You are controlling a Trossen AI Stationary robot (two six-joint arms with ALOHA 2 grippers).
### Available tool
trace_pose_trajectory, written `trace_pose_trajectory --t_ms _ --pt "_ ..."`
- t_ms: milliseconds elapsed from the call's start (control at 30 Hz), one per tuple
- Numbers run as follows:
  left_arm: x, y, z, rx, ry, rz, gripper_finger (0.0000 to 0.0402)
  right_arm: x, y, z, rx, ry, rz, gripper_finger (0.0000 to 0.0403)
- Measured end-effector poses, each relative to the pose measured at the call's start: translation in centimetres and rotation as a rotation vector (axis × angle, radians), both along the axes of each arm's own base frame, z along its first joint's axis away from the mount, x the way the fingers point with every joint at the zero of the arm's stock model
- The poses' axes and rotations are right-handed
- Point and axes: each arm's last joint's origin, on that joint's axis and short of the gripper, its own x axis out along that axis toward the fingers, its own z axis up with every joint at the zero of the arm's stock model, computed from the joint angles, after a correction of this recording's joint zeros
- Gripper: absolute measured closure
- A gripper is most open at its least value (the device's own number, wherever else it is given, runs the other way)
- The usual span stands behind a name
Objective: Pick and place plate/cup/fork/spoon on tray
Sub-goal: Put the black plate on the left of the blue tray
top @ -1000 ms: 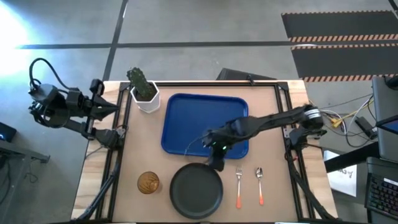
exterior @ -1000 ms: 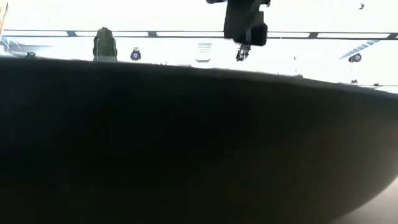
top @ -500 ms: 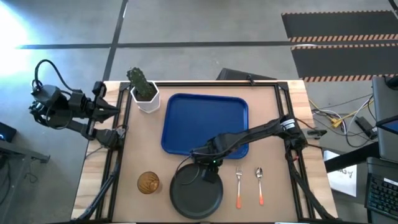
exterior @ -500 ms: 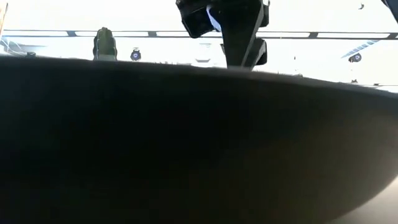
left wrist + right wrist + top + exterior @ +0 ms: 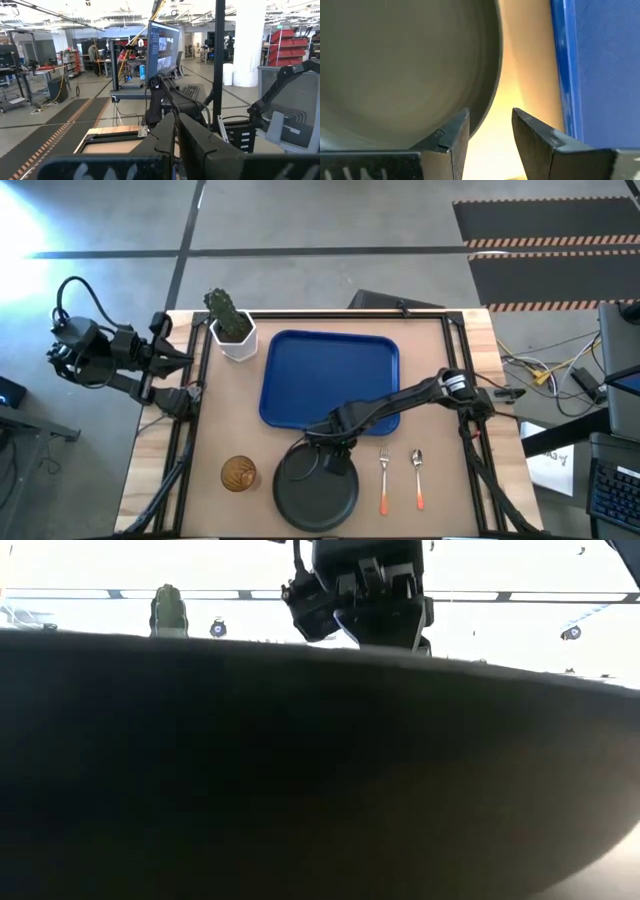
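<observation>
Overhead, table-level, two wrist views

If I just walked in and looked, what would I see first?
Probably the right gripper reaching down to the far rim of the big dark plate at the table's near edge, one open finger inside the rim and one outside. Just behind it lies the empty blue tray, and a cactus pot stands at the tray's left.
</observation>
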Motion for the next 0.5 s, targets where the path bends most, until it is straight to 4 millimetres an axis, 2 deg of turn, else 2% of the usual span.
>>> trace_pose_trajectory --t_ms 500 --pt "0.0 -0.1 0.0 0.001 -0.001 -0.022 0.0395 1.2 0.3 -2.4 0.019 -0.068 -0.006 0.0266"
